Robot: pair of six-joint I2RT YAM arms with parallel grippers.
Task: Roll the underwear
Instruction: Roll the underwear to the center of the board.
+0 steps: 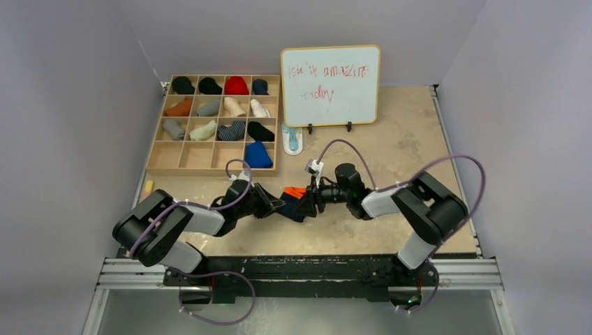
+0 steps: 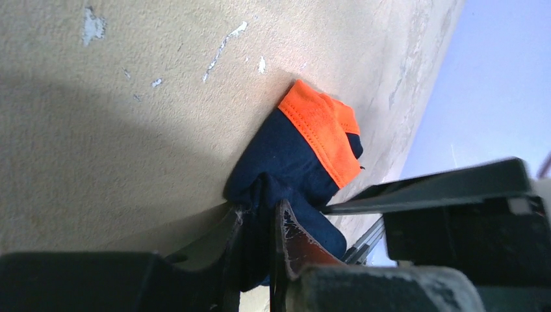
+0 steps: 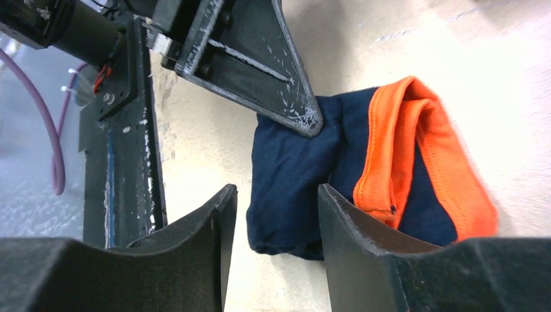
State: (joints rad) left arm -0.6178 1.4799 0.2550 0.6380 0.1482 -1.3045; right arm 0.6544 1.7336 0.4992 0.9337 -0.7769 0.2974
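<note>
My left gripper (image 2: 258, 220) is clamped on the left end of the bundled underwear (image 2: 279, 156) to hold the roll together, leaving my right gripper (image 3: 276, 203), jaws parted, free to take a fresh hold.

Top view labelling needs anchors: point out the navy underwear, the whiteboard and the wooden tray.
navy underwear (image 1: 294, 202), top view, navy fabric centre
whiteboard (image 1: 331, 85), top view, white face centre
wooden tray (image 1: 166, 156), top view, bare bottom-left compartment

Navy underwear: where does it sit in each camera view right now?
Top: underwear at frame centre, slightly low.
Left wrist: centre, pinched in the left claw.
Right wrist: centre-right, just past the open right claw.
Shared landmark: its orange trim.
</note>
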